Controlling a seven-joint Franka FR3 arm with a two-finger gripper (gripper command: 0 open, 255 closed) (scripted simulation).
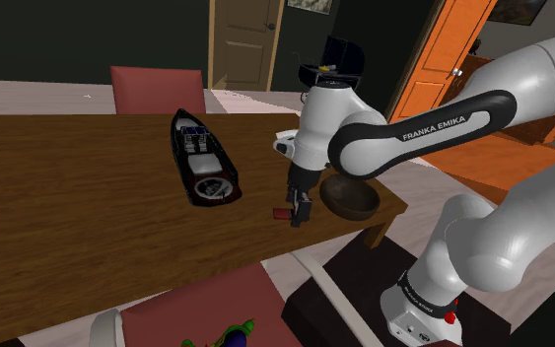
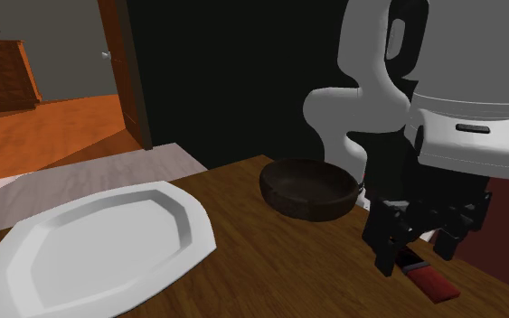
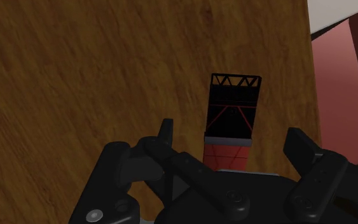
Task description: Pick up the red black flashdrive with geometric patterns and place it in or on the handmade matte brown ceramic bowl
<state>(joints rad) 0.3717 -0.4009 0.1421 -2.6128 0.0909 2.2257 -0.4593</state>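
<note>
Plainly open gripper (image 3: 231, 145) astride the ungripped flashdrive (image 3: 233, 105), wrist view; bowl (image 2: 308, 188) and plate (image 2: 108, 239), second exterior view.

Bare surface (image 1: 68, 197) all round the flashdrive (image 3: 233, 108), with a gap on either flank inside the gripper's (image 3: 231, 133) spread fingers. Nearest obstacle: brown bowl (image 1: 352, 200), just beside, by the surface's edge, open above. Black model boat (image 1: 204, 158) well apart toward the shoulder view's left. White plate (image 2: 98, 239) apart from the bowl.

White arm (image 1: 546, 69) with dark joints, black jaws, lettered FRANKA EMIKA.
</note>
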